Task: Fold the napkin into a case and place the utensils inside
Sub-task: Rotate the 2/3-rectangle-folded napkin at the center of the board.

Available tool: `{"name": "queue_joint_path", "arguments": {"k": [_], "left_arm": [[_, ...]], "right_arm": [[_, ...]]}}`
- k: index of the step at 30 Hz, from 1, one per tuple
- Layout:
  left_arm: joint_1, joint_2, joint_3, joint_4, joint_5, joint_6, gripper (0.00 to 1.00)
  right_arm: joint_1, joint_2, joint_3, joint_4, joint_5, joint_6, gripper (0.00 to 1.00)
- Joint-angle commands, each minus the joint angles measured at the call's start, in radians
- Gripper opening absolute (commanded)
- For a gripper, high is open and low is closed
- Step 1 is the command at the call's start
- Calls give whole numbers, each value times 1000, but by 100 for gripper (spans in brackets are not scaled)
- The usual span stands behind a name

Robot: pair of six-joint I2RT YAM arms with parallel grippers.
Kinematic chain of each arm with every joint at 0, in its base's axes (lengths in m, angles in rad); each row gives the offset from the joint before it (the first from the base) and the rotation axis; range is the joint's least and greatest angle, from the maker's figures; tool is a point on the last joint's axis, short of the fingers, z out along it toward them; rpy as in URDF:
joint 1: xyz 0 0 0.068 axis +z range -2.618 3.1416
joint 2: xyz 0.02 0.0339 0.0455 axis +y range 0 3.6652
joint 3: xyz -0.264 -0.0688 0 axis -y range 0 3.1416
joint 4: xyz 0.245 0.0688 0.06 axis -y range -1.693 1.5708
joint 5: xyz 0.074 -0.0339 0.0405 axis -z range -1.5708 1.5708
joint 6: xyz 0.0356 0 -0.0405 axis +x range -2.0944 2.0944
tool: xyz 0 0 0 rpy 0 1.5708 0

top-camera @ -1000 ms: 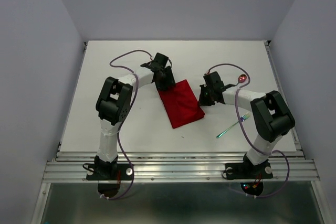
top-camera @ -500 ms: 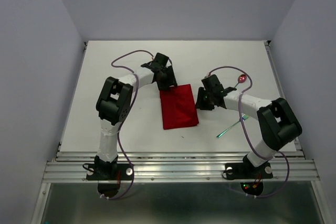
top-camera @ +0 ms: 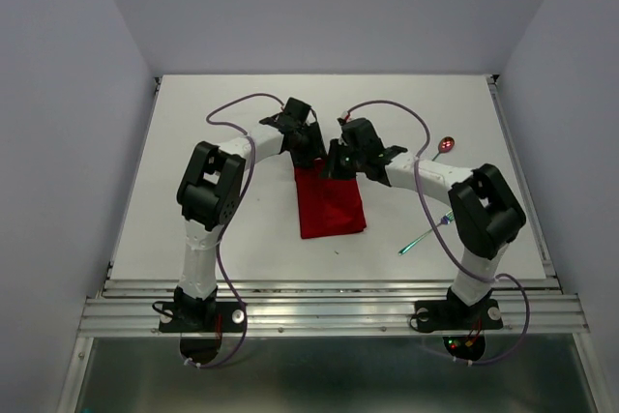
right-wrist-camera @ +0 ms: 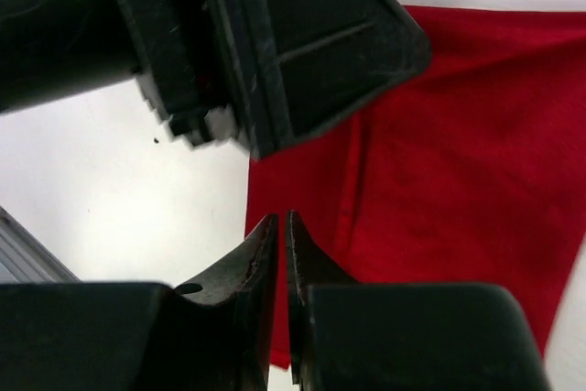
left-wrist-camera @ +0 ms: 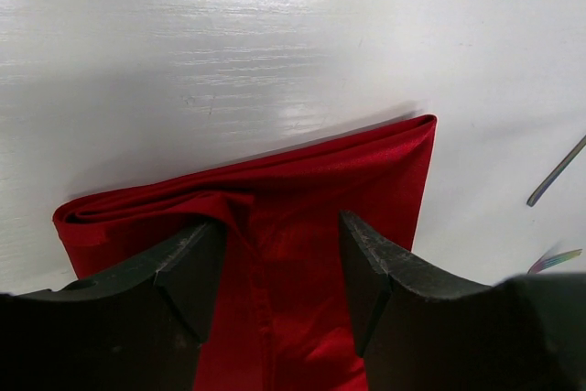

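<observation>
Risk of bunching the napkin, lying folded mid-desk: rucked beside 1 pad, so any sideways drag would spoil the fold. Risk too of a clash, with the right fingers just beside the left fingers. On the left, spread wide astride the cloth's far edge, seemingly pressing it. On the right, nearly closed, nothing seen pinched. Fork and spoon not yet inside.

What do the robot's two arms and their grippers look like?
The left arm and the right arm have white links joined by bulky black joint housings. A thin purple cable loops along each. The left gripper and the right gripper are black, each with two wedge-shaped fingers that taper to the tips. No markings show.
</observation>
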Motion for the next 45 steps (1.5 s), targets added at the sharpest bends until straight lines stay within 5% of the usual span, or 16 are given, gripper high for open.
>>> {"name": "queue_joint_path", "arguments": {"k": [1,21,36,41,42,44,45], "left_arm": [[-7,-3,-12,8,27,16,62],[-7,-41,19,-54,76,71,62],[44,-193,-7,-56,141,102,61],[93,-229,-54,-21,132,105,44],[99,-229,-65,-18,124,106,37],[102,-210,-70,-44,77,117,2],[102,-198,-62,-54,64,122,0]], "right_arm": [[-4,91,67,125,-96,30,11],[-4,276,24,139,160,176,4],[-4,240,-25,154,47,121,3],[-4,211,-44,146,26,76,3],[-4,207,-47,143,26,64,2],[-4,197,-51,139,26,52,2],[-4,193,-53,140,26,47,3]]}}
